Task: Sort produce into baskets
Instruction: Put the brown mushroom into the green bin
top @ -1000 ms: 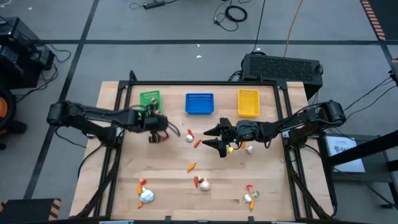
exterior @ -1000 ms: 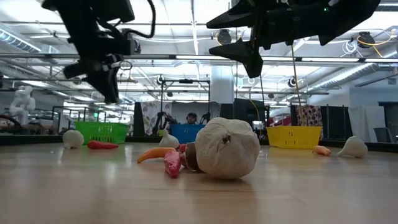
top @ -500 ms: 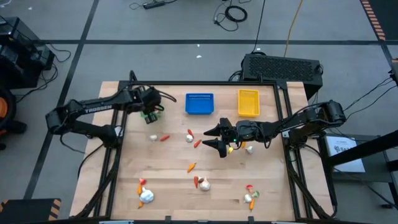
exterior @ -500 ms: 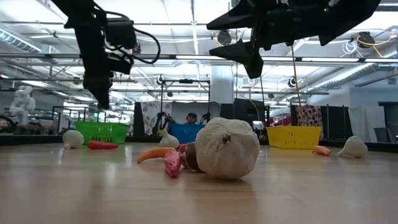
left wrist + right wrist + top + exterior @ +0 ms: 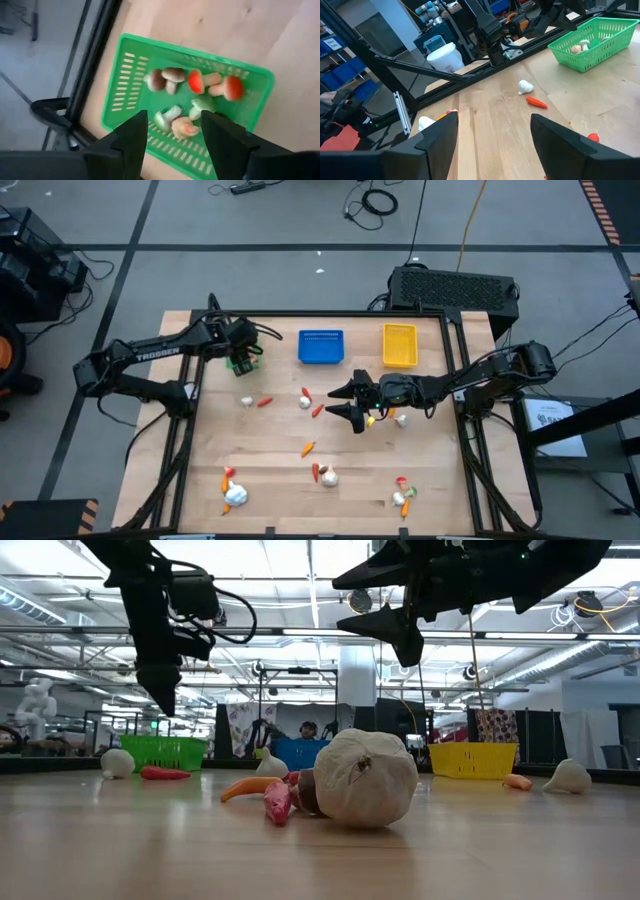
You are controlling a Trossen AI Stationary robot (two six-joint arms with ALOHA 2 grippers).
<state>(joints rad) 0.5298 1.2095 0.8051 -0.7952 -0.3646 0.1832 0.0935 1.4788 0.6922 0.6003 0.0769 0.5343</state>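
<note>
The left gripper point(image 5: 172, 137) hung above the green basket point(image 5: 130, 75), a slotted plastic tray holding small glossy mushroom-shaped pieces point(image 5: 200, 82); its dark fingers stood apart, gripping nothing. Well away from that basket, the right gripper point(image 5: 352, 402) waited, spread and empty, over the wooden table point(image 5: 270, 480).

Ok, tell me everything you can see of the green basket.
The green basket is a small rectangular plastic tray with slotted walls and a solid floor, upright at the table's far left, beside the frame rail. Inside lie several toy mushrooms: brown, red, green and pink caps. The left pincer hangs open right above it, holding nothing, not touching it.
</note>
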